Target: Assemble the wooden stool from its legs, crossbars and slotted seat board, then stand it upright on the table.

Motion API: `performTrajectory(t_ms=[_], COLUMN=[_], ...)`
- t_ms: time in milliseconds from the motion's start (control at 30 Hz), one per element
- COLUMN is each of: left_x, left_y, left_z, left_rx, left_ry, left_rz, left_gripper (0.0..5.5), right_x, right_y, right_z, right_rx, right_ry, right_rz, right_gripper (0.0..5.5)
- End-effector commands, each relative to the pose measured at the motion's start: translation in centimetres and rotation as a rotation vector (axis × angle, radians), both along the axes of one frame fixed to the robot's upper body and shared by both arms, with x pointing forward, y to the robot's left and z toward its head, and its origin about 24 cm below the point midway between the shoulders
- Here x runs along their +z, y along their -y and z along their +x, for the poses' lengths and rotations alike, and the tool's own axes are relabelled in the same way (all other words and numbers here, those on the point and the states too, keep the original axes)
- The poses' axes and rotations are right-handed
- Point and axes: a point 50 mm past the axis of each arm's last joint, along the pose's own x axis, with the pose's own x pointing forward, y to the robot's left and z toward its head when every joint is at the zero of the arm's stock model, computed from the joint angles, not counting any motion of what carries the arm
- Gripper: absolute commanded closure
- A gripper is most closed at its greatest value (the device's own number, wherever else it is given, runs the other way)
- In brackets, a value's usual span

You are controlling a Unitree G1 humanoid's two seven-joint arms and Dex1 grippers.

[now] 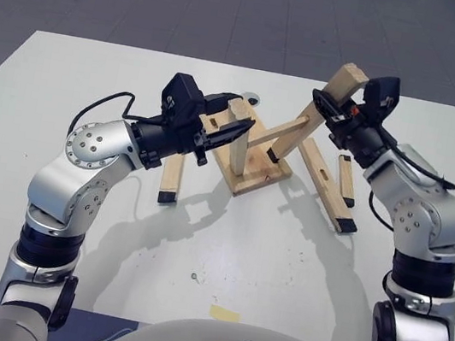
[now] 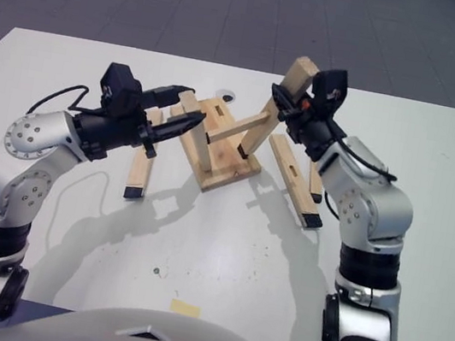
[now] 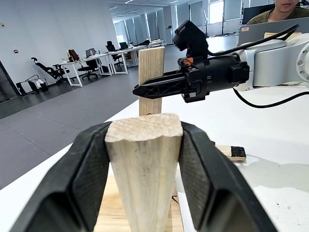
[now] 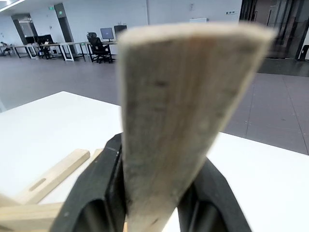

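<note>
Left gripper [image 1: 235, 130] clamps upright leg [image 1: 238, 153] on seat board [image 1: 255, 173], table [image 1: 283, 257] centre | right gripper [image 1: 327, 108] clamps tilted leg [image 1: 346, 78], crossbar [image 1: 278, 133] between legs | advice: steady left, swing tilted leg upright, seat it squarely.

— Seat board [image 1: 255, 173]?
— Pale oblong slab, flat on the table, turned cornerwise. The upright leg [image 1: 238, 153] stands on it, pinched in the left gripper [image 1: 238, 129].
— Second one?
— The tilted leg [image 1: 346, 78] leans, black foot down by the board, contact unclear. The right gripper [image 1: 322, 106] clamps it. A crossbar [image 1: 279, 132] joins both legs.
— Loose parts?
— A black-tipped loose leg [image 1: 172, 177] lies to the left of the board. A slotted leg [image 1: 322, 184] and a shorter bar [image 1: 347, 181] lie to the right, side by side.
</note>
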Motion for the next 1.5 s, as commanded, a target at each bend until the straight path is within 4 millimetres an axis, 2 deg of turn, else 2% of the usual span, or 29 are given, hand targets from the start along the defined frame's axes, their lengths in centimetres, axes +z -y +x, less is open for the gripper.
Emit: performTrajectory(t_ms=[33,133,233,300,467,567,767,867,1033,1233,1467,1500], left_x=[1.2,1.1,0.9,0.9,0.8,0.8,0.9,0.9,0.8,0.8,0.7,0.7], left_y=[1.4,1.4,1.4,1.4,1.5,1.5,1.5,1.6,1.6,1.5,1.5,1.5], left_z=[0.1,0.1,0.0,-0.1,0.0,0.0,0.1,0.1,0.0,0.1,0.0,0.0], left_rx=[-0.067,-0.062,-0.067,-0.064,-0.067,-0.069,-0.074,-0.075,-0.073,-0.072,-0.064,-0.063], left_ry=[0.059,0.059,0.054,0.052,0.053,0.054,0.057,0.058,0.058,0.058,0.058,0.058], left_rz=[-0.022,-0.019,-0.021,-0.021,-0.015,-0.014,-0.013,-0.015,-0.018,-0.025,-0.023,-0.022], left_gripper=[3.48,3.48,3.48,3.48,3.48,3.48,3.48,3.48,3.48,3.48,3.48,3.48], right_x=[-7.1,-8.7,-10.4,-10.8,-8.5,-7.9,-8.7,-8.3,-6.8,-5.6,-3.5,-3.3], right_y=[-1.7,-1.6,-1.3,-1.2,-1.9,-2.1,-2.2,-2.1,-2.0,-2.0,-2.0,-2.0], right_z=[-0.8,-2.3,-4.1,-5.0,-3.7,-3.0,-2.2,-2.1,-2.2,-2.2,-1.4,-1.4], right_rx=[0.166,0.175,0.095,0.059,0.041,0.032,-0.033,-0.016,0.027,0.026,-0.007,-0.009], right_ry=[-0.281,-0.359,-0.487,-0.521,-0.371,-0.340,-0.504,-0.417,-0.262,-0.193,-0.087,-0.079], right_rz=[-0.325,-0.275,-0.137,-0.084,-0.104,-0.118,0.066,-0.049,-0.142,-0.151,-0.070,-0.063], right_gripper=[4.37,4.34,4.34,4.34,4.34,4.34,4.35,4.39,4.39,4.36,4.34,3.96])
